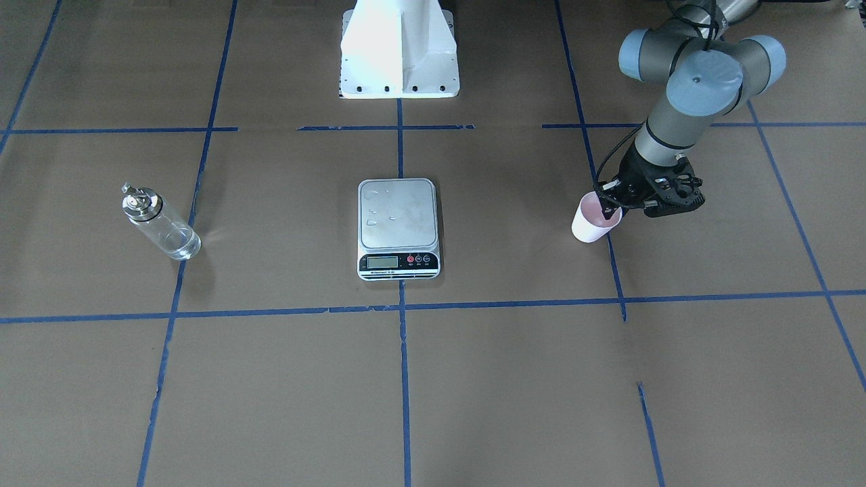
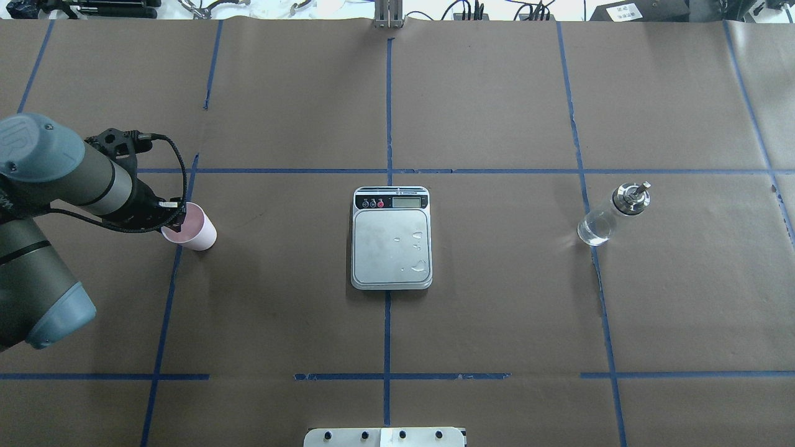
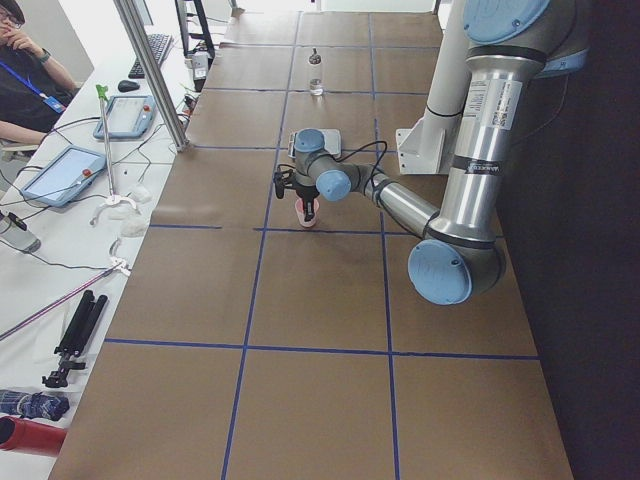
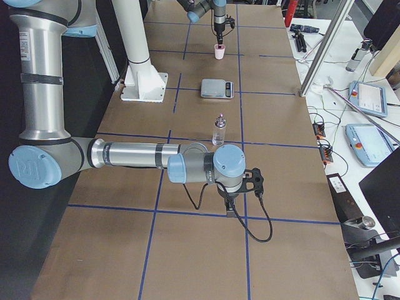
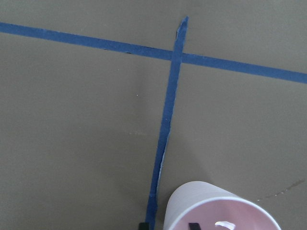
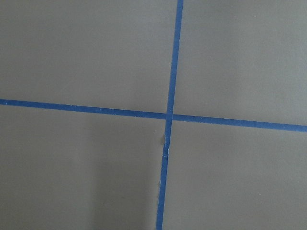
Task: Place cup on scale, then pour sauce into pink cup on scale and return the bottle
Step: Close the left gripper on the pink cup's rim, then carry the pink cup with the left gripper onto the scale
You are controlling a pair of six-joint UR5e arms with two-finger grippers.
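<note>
Step one is yours now: at the table's left end the left gripper (image 1: 609, 211) straddles the rim of the cup (image 1: 588, 228), one finger inside, one outside. The jaws do not yet pinch the wall. Next you need a firm grip, a lift, and a level carry to the scale (image 2: 379, 245) at mid-table. Toward the right end stands the bottle (image 2: 604, 218). Beyond it hovers the right gripper (image 4: 232, 211), jaws unreadable.
</note>
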